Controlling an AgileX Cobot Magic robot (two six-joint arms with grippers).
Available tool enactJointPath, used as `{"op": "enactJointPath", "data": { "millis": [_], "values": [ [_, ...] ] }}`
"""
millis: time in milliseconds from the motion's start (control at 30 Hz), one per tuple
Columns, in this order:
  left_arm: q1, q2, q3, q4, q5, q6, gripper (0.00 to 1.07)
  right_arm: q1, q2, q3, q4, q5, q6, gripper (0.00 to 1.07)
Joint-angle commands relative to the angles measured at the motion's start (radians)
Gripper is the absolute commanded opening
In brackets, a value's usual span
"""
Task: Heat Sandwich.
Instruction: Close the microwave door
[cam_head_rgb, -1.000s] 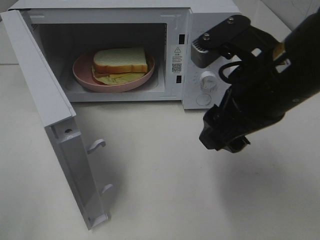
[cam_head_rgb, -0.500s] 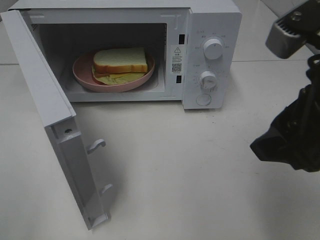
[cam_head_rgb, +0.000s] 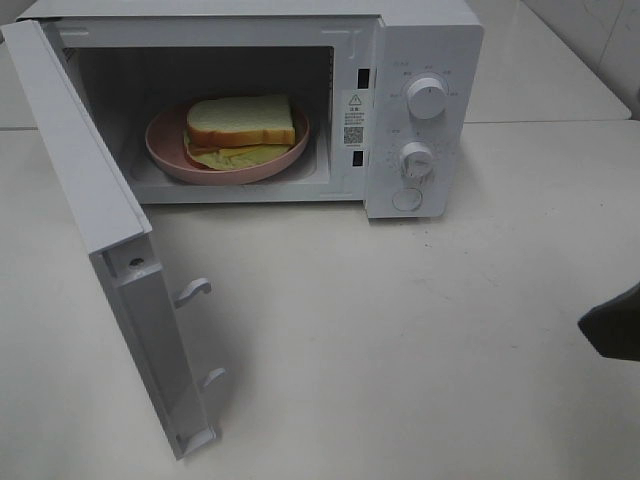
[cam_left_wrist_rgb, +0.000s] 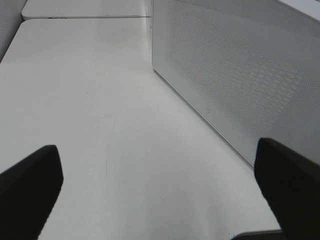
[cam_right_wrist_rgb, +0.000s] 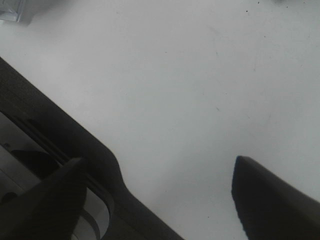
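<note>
The sandwich (cam_head_rgb: 241, 122), white bread with a tan crust over a pale yellow-green layer, lies on a round pink plate (cam_head_rgb: 170, 157) inside the open microwave (cam_head_rgb: 425, 40). No gripper is near it. My left gripper (cam_left_wrist_rgb: 160, 195) is open above bare table, with a white perforated microwave panel (cam_left_wrist_rgb: 240, 75) beside it; it does not show in the exterior view. My right gripper (cam_right_wrist_rgb: 155, 200) is also open with nothing between its fingers. Only a dark tip of the right arm (cam_head_rgb: 612, 324) shows at the right edge of the exterior view.
The microwave door (cam_head_rgb: 90, 200) stands swung out toward the front left, its latch hooks (cam_head_rgb: 192, 291) sticking out. Two knobs (cam_head_rgb: 426, 97) and a round button sit on the panel right of the cavity. White table (cam_head_rgb: 400, 350) stretches in front.
The right arm has pulled back from in front of the microwave's control panel to the right and down, almost leaving the exterior view. The sandwich, plate and door have not moved.
</note>
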Motion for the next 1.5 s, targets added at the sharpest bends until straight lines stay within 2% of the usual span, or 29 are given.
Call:
{"op": "enactJointPath", "data": {
  "millis": [33, 133, 200, 267, 333, 400, 900, 1067, 1500],
  "values": [
    [-0.002, -0.027, 0.003, -0.006, -0.014, -0.005, 1.01, -0.011, -0.048, 0.039, -0.018, 0.003, 0.014, 0.76],
    [-0.002, -0.027, 0.003, -0.006, -0.014, -0.005, 1.01, -0.107, -0.111, 0.094, -0.018, 0.003, 0.033, 0.76],
    [-0.002, -0.027, 0.003, -0.006, -0.014, -0.005, 1.01, -0.132, -0.125, 0.105, -0.020, 0.003, 0.032, 0.76],
    [-0.002, -0.027, 0.003, -0.006, -0.014, -0.005, 1.01, -0.213, -0.183, 0.135, -0.028, 0.005, 0.031, 0.76],
    [-0.002, -0.027, 0.003, -0.006, -0.014, -0.005, 1.01, -0.237, -0.207, 0.143, -0.029, 0.006, 0.031, 0.76],
    [-0.002, -0.027, 0.003, -0.006, -0.014, -0.005, 1.01, -0.300, -0.276, 0.162, -0.030, 0.006, 0.031, 0.76],
    [-0.002, -0.027, 0.003, -0.006, -0.014, -0.005, 1.01, -0.527, -0.606, 0.270, -0.026, 0.031, 0.041, 0.76],
    [-0.002, -0.027, 0.003, -0.006, -0.014, -0.005, 1.01, -0.560, -0.698, 0.273, -0.021, 0.035, 0.044, 0.76],
    [-0.002, -0.027, 0.003, -0.006, -0.014, -0.005, 1.01, -0.560, -0.897, 0.273, -0.012, 0.035, 0.044, 0.76]
  ]
}}
